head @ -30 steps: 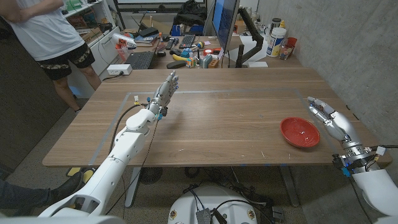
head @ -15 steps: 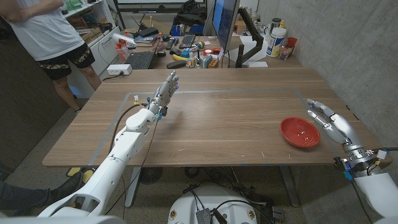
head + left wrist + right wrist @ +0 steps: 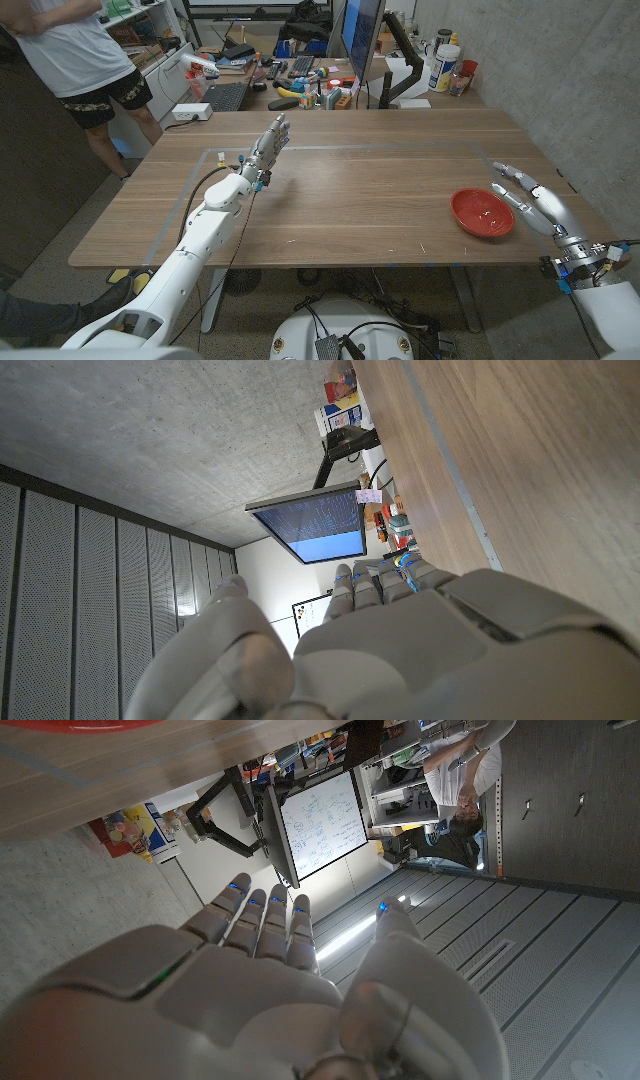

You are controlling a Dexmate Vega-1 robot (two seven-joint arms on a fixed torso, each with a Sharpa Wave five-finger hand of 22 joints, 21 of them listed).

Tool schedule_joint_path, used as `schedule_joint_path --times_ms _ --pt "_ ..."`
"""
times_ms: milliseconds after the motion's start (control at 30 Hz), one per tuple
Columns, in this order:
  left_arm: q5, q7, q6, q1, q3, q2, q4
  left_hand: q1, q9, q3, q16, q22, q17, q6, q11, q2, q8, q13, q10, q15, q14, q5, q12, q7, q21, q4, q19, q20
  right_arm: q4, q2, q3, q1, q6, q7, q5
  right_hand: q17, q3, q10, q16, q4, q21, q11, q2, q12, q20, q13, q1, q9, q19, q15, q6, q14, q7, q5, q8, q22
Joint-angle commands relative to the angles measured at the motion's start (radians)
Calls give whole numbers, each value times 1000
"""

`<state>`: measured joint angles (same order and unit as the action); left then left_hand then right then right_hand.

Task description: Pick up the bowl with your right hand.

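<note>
Red bowl [image 3: 482,212] sits near the wooden table's [image 3: 360,190] right edge, just beside the robot's empty, spread-fingered right hand [image 3: 530,197]; shallow, likely light rigid plastic and slick, best pinched at the near rim
</note>
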<state>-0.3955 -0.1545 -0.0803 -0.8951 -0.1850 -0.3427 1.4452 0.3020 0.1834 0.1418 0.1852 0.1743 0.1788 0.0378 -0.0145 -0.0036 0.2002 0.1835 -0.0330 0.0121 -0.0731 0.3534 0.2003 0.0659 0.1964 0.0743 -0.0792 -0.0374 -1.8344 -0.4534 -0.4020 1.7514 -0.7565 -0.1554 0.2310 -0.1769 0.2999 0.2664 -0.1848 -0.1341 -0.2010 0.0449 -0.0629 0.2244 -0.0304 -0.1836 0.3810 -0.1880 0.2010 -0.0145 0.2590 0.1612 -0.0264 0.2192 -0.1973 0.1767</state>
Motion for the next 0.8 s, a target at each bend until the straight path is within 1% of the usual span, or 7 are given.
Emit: schedule_joint_path --times_ms 33,167,400,600,733,800 --pt "1 4 4 0 1 3 1 10 3 -3 3 6 5 6 3 3 0 5 -1 2 0 0 1 0 4 2 -6 -4 -21 18 -27 11 5 4 72 -1 1 3 -1 -10 3 -2 -3 -5 1 -4 21 -2 11 2 -1 9 4 6 0 3" --pt "2 3 6 3 -1 4 -5 11 3 -3 3 6 5 8 4 4 0 5 -1 1 1 0 1 0 4 2 -6 -4 -26 26 -34 15 7 2 90 -1 5 2 0 -15 3 -2 -2 -5 0 -4 31 -2 11 3 -6 9 5 7 1 3" --pt "7 -1 4 10 -6 7 -14 11 3 -4 3 6 5 8 2 4 0 5 -1 1 0 0 1 0 4 3 -6 -2 -37 46 -52 25 -2 -13 137 0 17 0 1 -31 4 -6 -3 -7 1 -4 65 -2 11 1 -17 8 12 13 3 2" --pt "11 3 2 13 -7 7 -7 12 3 -6 3 6 5 7 0 5 -1 5 -2 2 0 0 0 0 4 3 -6 -2 -41 62 -64 32 -8 -23 168 0 20 0 1 -37 5 -6 1 -7 3 -4 78 -2 11 1 -20 8 13 14 3 2" --pt "14 5 2 14 -9 7 -2 12 3 -6 3 6 5 8 -2 5 0 5 -1 2 0 0 1 -1 4 3 -6 -1 -43 75 -74 35 -12 -38 207 0 21 0 1 -41 5 -6 6 -7 3 -4 87 -2 11 2 -20 8 13 15 3 1" --pt "16 7 2 15 -10 7 0 13 3 -7 3 6 5 9 2 6 0 5 -1 0 1 0 1 -1 4 3 -6 -1 -44 81 -82 37 -19 -50 238 0 21 0 2 -42 5 -6 9 -7 4 -4 92 -2 10 2 -20 7 13 15 2 1"
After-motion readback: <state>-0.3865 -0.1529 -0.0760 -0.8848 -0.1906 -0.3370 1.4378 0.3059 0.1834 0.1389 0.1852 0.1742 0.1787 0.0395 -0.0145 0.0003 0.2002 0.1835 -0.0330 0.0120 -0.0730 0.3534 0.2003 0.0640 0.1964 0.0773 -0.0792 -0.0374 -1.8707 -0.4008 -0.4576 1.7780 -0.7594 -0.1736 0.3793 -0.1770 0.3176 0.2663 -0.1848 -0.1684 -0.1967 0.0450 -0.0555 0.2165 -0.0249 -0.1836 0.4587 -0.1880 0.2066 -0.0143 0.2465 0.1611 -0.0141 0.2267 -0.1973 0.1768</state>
